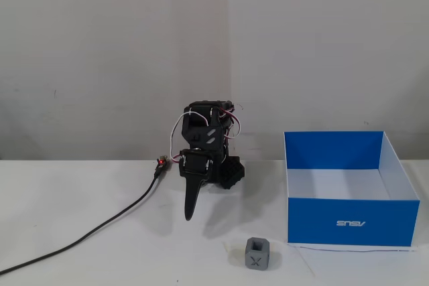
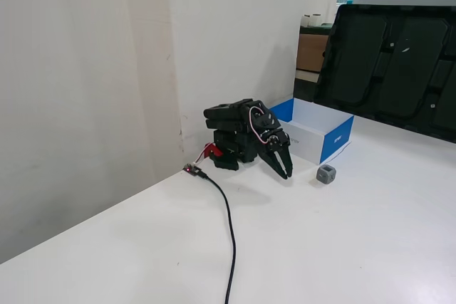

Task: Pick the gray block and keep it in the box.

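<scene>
The gray block [image 1: 258,254] sits on the white table, near the front, its X-marked face toward the camera in a fixed view. It also shows in the other fixed view [image 2: 326,174]. The box [image 1: 352,222] with blue walls and white interior stands just to its right, open and empty; it also shows behind the arm [image 2: 335,138]. My gripper [image 1: 190,216] is folded down near the wall, fingers together, tip close to the table, well left of and behind the block. It shows shut and empty in the other fixed view [image 2: 287,174].
A black cable [image 1: 100,229] runs from the arm's base toward the front left, also seen crossing the table [image 2: 228,226]. A dark panel [image 2: 399,62] leans at the table's far side. The wall [image 1: 134,51] stands close behind the arm.
</scene>
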